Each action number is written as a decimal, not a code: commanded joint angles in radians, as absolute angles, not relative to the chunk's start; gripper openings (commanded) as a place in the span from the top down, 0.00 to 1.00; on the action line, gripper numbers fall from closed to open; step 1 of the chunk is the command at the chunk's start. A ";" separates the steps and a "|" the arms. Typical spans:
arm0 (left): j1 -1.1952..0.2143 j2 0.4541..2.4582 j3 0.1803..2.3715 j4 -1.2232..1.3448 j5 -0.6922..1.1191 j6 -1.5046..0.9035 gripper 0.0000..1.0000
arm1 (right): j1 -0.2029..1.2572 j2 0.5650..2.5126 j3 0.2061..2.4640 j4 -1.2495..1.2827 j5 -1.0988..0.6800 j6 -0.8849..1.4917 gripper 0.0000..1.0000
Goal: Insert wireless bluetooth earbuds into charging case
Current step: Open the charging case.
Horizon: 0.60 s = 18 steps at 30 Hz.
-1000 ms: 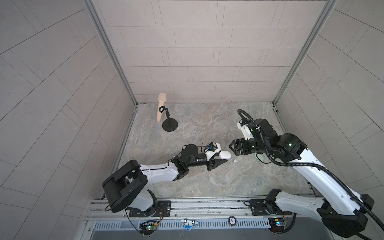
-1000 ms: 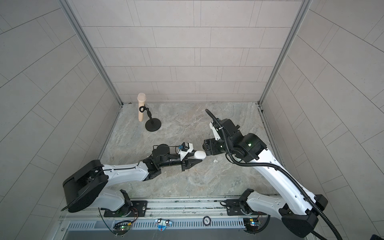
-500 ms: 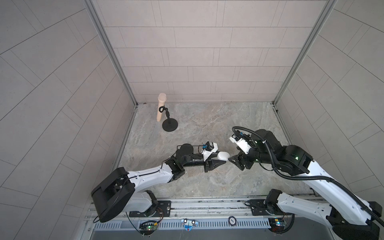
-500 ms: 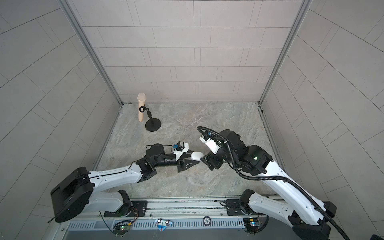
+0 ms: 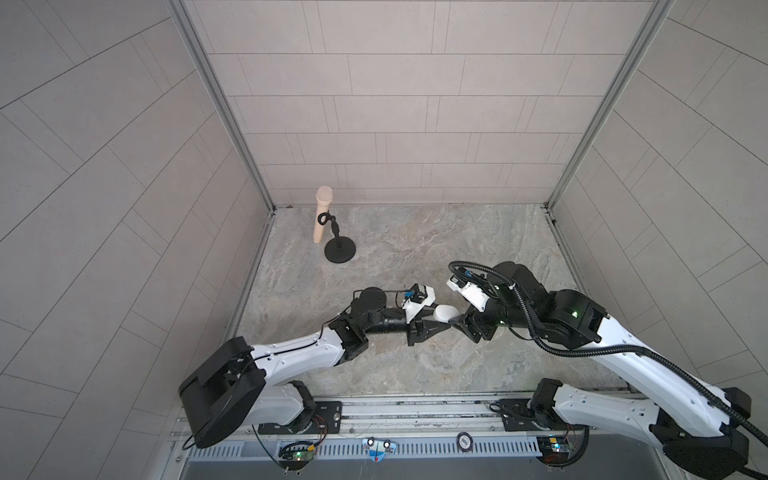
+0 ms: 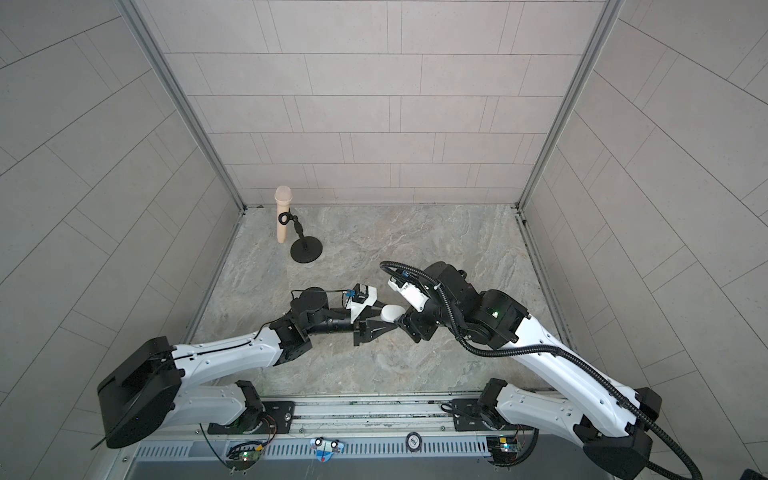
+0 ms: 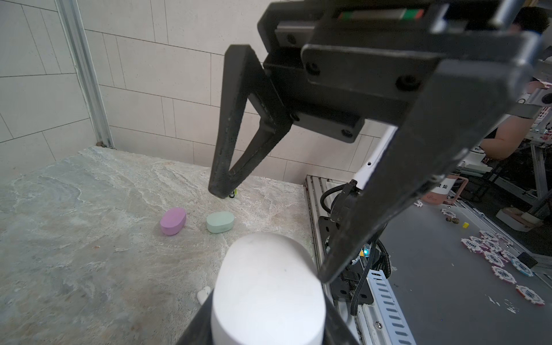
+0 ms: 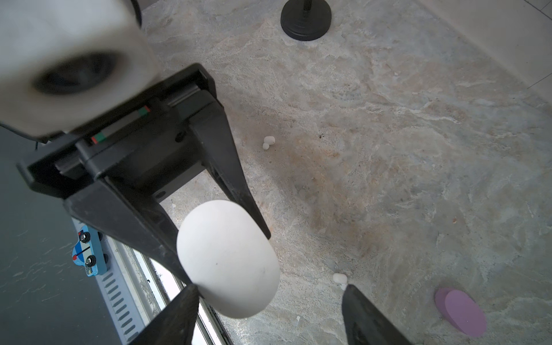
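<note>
My left gripper [image 7: 268, 319] is shut on the white charging case [image 7: 268, 286], holding it closed and off the table, as both top views show [image 5: 445, 312] [image 6: 392, 312]. My right gripper [image 8: 270, 286] faces it, open. One of its fingers [image 8: 179, 313] touches the case [image 8: 228, 258]; its other finger stands well apart. Two white earbuds [image 8: 268, 142] [image 8: 340, 278] lie on the stone table under the grippers, and one earbud [image 7: 203, 294] shows beside the case in the left wrist view. In the top views the arms hide the buds.
A lilac case [image 7: 173, 221] and a mint case [image 7: 220, 222] lie closed side by side on the table. A beige microphone on a black round stand [image 5: 340, 251] stands at the back left. The table's front edge and a metal rail [image 8: 125, 286] run just below the held case.
My right arm has swung down and in towards the left gripper, so its open fingers now reach the end of the white case. The left gripper still holds the case in much the same place.
</note>
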State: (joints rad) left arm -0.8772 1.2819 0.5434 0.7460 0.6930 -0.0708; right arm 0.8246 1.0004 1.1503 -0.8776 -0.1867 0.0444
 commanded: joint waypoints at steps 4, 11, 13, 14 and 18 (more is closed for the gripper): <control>-0.873 1.249 0.547 0.754 0.710 -0.055 0.79 | 0.839 1.011 1.144 -0.860 -0.137 0.015 0.22; -0.880 1.243 0.545 0.734 0.716 -0.046 0.79 | 0.839 0.999 1.158 -0.827 -0.032 0.035 0.22; -0.887 1.245 0.546 0.730 0.719 -0.041 0.79 | 0.838 1.002 1.174 -0.822 -0.012 0.040 0.22; -0.889 1.246 0.546 0.729 0.719 -0.040 0.79 | 0.837 1.005 1.180 -0.824 -0.005 0.040 0.22; -0.891 1.239 0.543 0.726 0.715 -0.035 0.80 | 0.837 1.004 1.199 -0.816 0.020 0.051 0.22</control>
State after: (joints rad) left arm -0.8753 1.2675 0.5434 0.7097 0.6601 -0.0544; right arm 0.8440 1.0096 1.1698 -0.8623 -0.0711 0.0463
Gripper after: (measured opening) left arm 0.442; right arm 0.777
